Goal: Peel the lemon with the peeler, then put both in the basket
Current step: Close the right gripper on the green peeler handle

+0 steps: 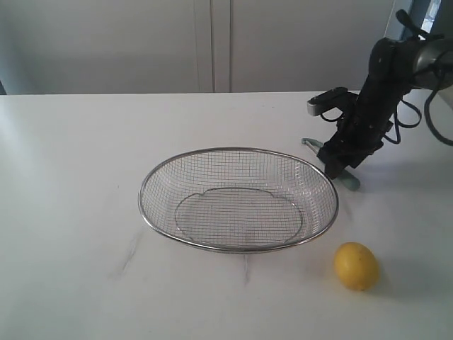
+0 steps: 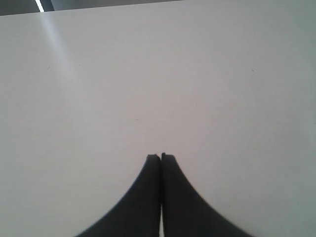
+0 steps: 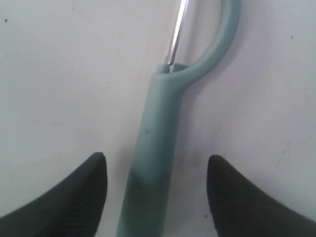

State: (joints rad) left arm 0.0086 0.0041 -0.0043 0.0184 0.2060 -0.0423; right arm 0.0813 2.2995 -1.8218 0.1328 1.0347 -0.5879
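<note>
While the right claw [image 3: 155, 165] stands released, its two fingers straddling the peeler [image 3: 160, 108] without touching its pale teal handle, the peeler lies flat on the white worktop [image 1: 71, 212] just beyond the far right rim of the wire-mesh basket [image 1: 141, 202]. The lemon [image 1: 356, 265] sits on the worktop beside the basket's near right edge. The left claw [image 2: 161, 157] is clenched, fingertips together above the worktop.

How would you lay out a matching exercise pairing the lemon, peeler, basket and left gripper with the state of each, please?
Things:
1. lemon
2. peeler
3. basket
4. left gripper

States:
A. shut, holding nothing
B. lying between the open jaws of the right gripper
C. empty
D. yellow, lying outside the basket

Pairs: 1-D, 2-B, 3-C, 4-A
</note>
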